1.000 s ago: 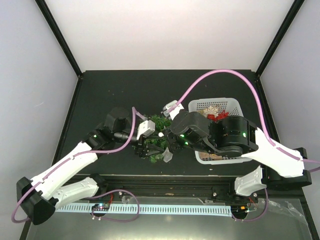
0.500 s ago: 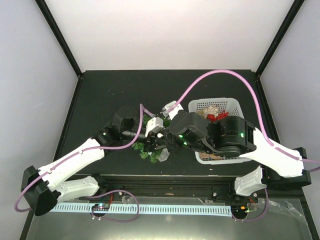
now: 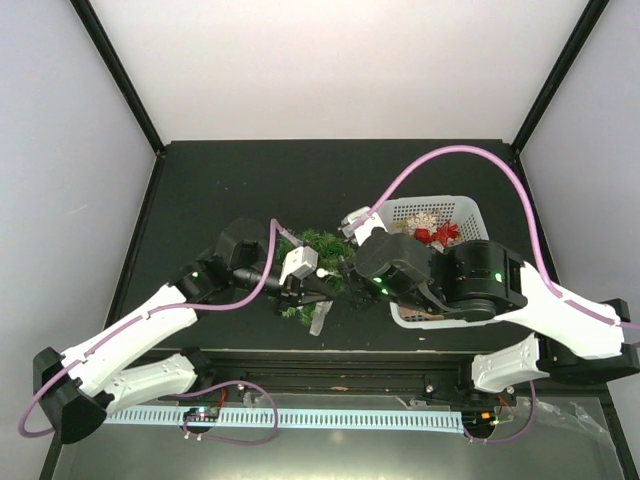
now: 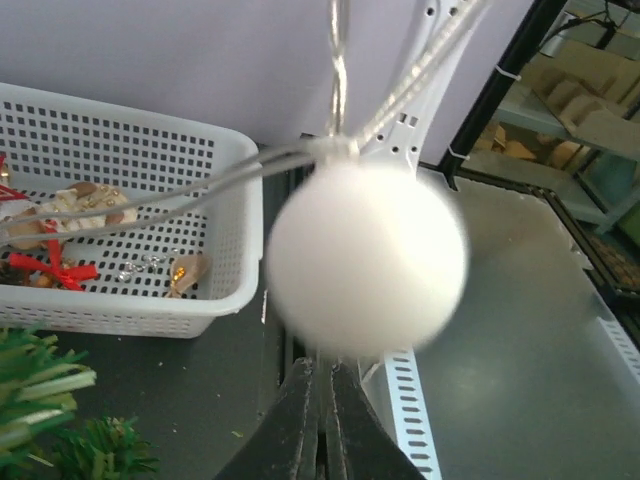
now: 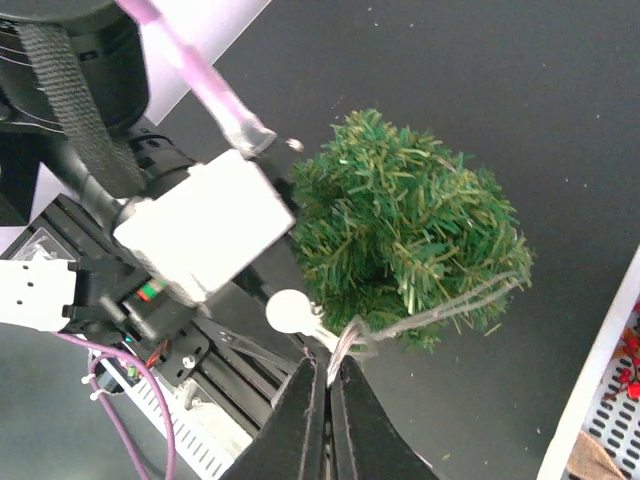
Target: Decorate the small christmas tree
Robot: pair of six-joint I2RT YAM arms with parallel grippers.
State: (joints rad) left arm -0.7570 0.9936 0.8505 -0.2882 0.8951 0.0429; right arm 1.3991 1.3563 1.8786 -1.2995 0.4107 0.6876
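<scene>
Dark tabletop (image 3: pixel 200 190), tree (image 5: pixel 410 240) beside right pincer (image 5: pixel 327 368)

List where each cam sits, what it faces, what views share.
Top external: above, behind the bases, facing down on the table; left arm, right arm, small christmas tree, basket.
Left wrist: looks along shut jaws at a white ball, basket beyond.
Right wrist: looks down past jaws pinching the ball's string, onto the tree.
Shared: tree in all three; ball in both wrists.
</scene>
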